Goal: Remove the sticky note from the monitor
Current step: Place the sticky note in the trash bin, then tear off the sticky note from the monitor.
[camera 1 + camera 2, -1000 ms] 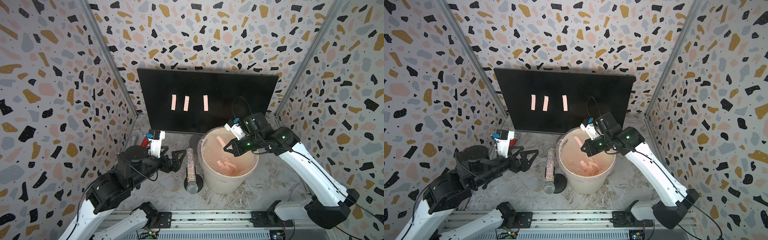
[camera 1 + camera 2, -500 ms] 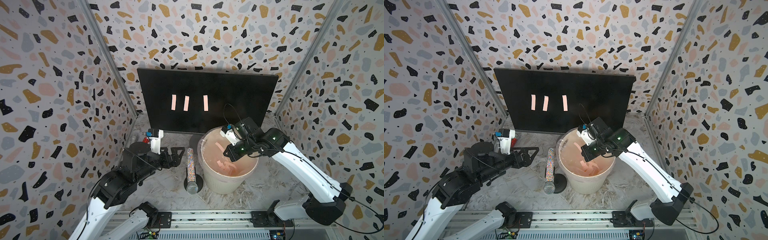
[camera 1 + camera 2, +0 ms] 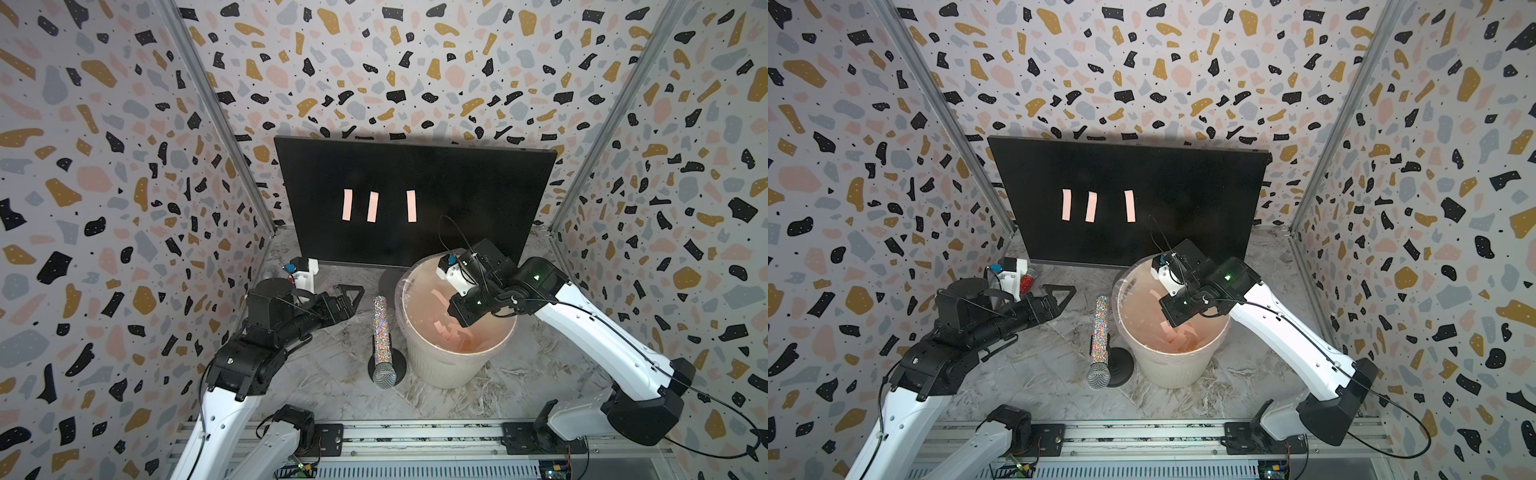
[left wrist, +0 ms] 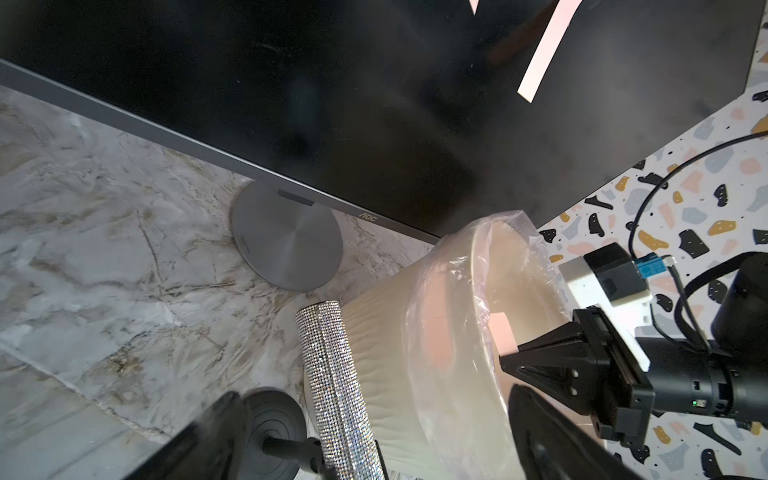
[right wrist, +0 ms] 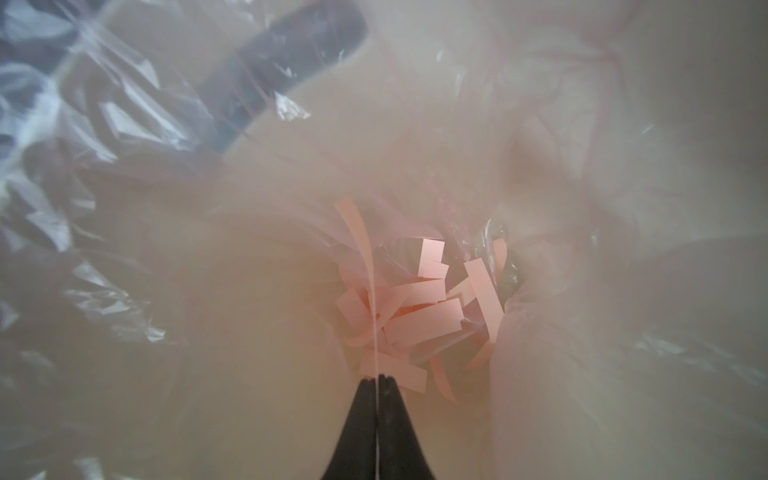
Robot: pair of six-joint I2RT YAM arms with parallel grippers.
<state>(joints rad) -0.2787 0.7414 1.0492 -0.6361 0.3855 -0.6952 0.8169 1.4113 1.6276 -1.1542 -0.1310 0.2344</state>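
The monitor (image 3: 457,199) (image 3: 1183,187) stands upright at the back with three pink sticky notes on its screen (image 3: 347,205) (image 3: 372,207) (image 3: 411,206). My right gripper (image 3: 451,328) (image 3: 1169,322) (image 5: 377,378) reaches down inside the cream bin (image 3: 440,365) and is shut on another pink sticky note (image 5: 357,232), seen edge-on between the jaws; the left wrist view also shows this note (image 4: 503,334). Below it lie several loose pink notes (image 5: 424,320). My left gripper (image 3: 349,296) (image 3: 1059,293) (image 4: 382,449) hovers open and empty, left of the bin.
A glittery microphone (image 3: 381,332) (image 4: 332,374) leans on a small round black stand just left of the bin. The monitor's round base (image 4: 286,241) sits behind them. A clear plastic liner (image 4: 453,332) covers the bin's rim. Patterned walls enclose three sides.
My right gripper has come down a little further into the bin, still holding the note. The left arm has shifted slightly, its gripper staying open.
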